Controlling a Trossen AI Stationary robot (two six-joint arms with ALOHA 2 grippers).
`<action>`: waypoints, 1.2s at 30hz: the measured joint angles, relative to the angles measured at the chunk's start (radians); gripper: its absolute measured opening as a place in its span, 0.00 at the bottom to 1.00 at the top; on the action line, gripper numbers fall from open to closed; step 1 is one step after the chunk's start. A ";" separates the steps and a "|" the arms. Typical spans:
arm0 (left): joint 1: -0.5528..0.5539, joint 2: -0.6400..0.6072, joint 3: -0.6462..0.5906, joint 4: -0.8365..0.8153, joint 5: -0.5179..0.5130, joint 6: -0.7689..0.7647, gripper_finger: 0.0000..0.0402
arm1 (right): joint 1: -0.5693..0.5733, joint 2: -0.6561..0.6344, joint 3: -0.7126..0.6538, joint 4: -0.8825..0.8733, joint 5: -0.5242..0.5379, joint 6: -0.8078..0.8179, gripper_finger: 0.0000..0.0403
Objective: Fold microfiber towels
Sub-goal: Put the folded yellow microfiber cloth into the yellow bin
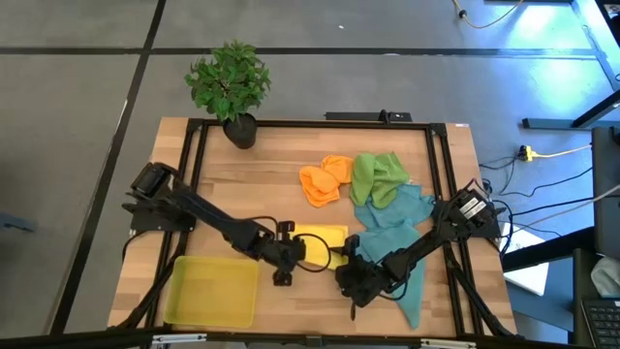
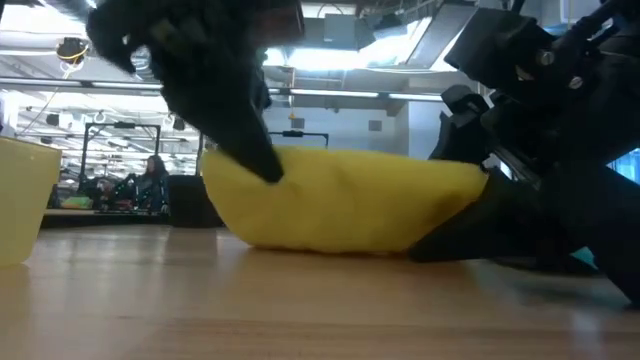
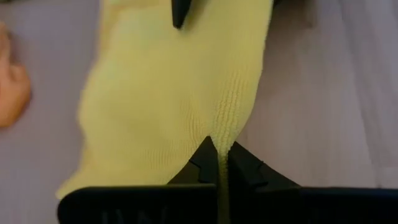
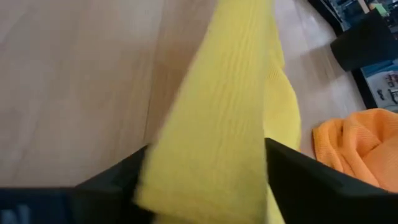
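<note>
The yellow towel (image 1: 320, 238) lies bunched near the table's front middle, between my two grippers. My left gripper (image 1: 294, 254) is at its left end and shut on it; the low view shows that end (image 2: 262, 165) raised. My right gripper (image 1: 351, 264) is at its right end, fingers wide apart, with a band of the yellow cloth (image 4: 217, 124) running between them. The orange towel (image 1: 323, 181), green towel (image 1: 376, 174) and teal-blue towel (image 1: 392, 218) lie heaped on the table's right half. My left gripper pinches a ridge of the yellow towel's left edge (image 3: 227, 134) between its two fingertips, slanting down from the table's left. That end is lifted; the rest of the towel (image 2: 350, 205) sags onto the table. My right gripper has the cloth band filling the gap between its open fingers (image 4: 292, 174), at the towel's right end. It comes low from the table's right, and whether the fingers press the cloth I cannot tell.
A rigid yellow tray (image 1: 211, 289) sits at the front left, beside my left arm. A potted plant (image 1: 231, 87) stands at the far left edge. The teal-blue cloth trails down to the front right under my right arm. Bare wood lies left of centre.
</note>
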 joint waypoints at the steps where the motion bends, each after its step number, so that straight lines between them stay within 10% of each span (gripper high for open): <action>1: -0.002 -0.009 0.000 -0.001 -0.004 0.000 0.00 | 0.000 0.000 0.000 0.000 0.002 0.000 0.59; 16: -0.053 -0.124 0.000 -0.132 0.008 -0.013 0.00 | 0.010 -0.048 0.127 0.003 0.010 -0.085 0.03; 25: -0.191 -0.424 0.001 -0.279 -0.110 -0.073 0.00 | -0.037 -0.049 0.311 0.016 -0.082 -0.182 0.02; 36: -0.405 -0.543 0.001 -0.442 -0.088 -0.310 0.00 | -0.150 -0.050 0.389 0.234 -0.482 -0.200 0.01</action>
